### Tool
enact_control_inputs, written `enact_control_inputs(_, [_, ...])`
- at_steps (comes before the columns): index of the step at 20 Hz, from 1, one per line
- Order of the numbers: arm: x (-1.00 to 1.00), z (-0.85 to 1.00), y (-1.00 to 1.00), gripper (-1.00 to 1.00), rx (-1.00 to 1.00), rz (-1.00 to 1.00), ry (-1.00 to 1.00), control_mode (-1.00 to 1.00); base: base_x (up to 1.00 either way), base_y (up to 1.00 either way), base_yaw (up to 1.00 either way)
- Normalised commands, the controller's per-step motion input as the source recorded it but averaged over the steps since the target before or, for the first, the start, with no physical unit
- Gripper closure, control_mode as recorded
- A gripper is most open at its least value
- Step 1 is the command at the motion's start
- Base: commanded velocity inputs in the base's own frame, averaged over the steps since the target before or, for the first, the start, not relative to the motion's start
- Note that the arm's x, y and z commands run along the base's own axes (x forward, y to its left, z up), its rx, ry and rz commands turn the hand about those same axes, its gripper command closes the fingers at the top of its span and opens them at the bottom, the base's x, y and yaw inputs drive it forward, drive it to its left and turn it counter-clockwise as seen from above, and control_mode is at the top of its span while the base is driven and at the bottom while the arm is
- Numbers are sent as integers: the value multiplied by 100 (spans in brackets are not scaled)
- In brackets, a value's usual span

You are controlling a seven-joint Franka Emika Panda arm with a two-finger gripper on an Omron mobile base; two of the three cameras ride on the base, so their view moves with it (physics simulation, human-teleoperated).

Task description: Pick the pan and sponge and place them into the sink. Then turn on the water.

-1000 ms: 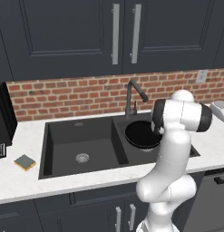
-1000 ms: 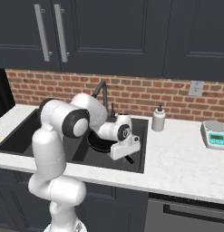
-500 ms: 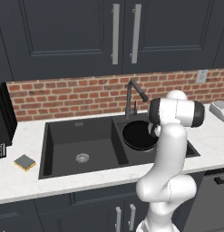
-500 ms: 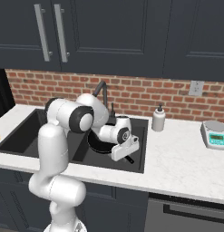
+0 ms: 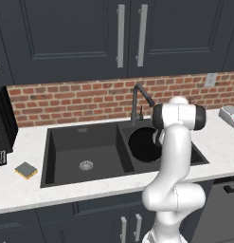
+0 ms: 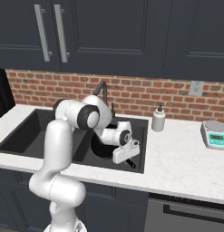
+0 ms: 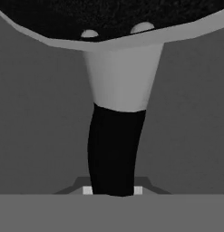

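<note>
The round, shallow black frying pan [image 5: 144,144] sits low in the right basin of the dark charcoal double-basin sink [image 5: 80,137], and the two-finger tool [image 6: 127,153] hangs over that basin's front edge with the pan's thin dark handle [image 7: 114,152] running straight down between its tips. From the hand view the handle seems pinched there, though the pads are too nearly hidden to say for certain that the tool is clamped — I cannot tell. Judging by this, the pan is about delivered and release is the step in hand. The risk: if the tool lets go while the pan is tilted, the pan could slide or knock the basin wall; if it lifts off crookedly, a finger could snag the handle and drag the pan. The dark gooseneck faucet [image 5: 139,97] stands just behind the basin, so room upward and back is tight, while the front is bounded by the sink rim. The small square sponge [image 5: 26,170], grey-green over yellow, lies on the white marble counter [image 5: 23,187] left of the sink, well apart — 1 long reach across both basins.
</note>
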Motion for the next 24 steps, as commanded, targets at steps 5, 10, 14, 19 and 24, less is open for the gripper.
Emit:
enact_control_inputs(5, [18, -34, -11, 100, 8, -1, 33, -100, 0, 0, 0])
enact_control_inputs(10, [-21, -30, -17, 100, 9, 0, 24, -100, 0, 0, 0])
enact_control_inputs(14, [-71, -24, -42, 100, 10, 0, 7, -100, 0, 0, 0])
enact_control_inputs(19, [-98, -23, -57, 100, 11, 0, 0, -100, 0, 0, 0])
enact_control_inputs(24, [-77, -46, -47, 100, 4, 0, 2, -100, 0, 0, 0])
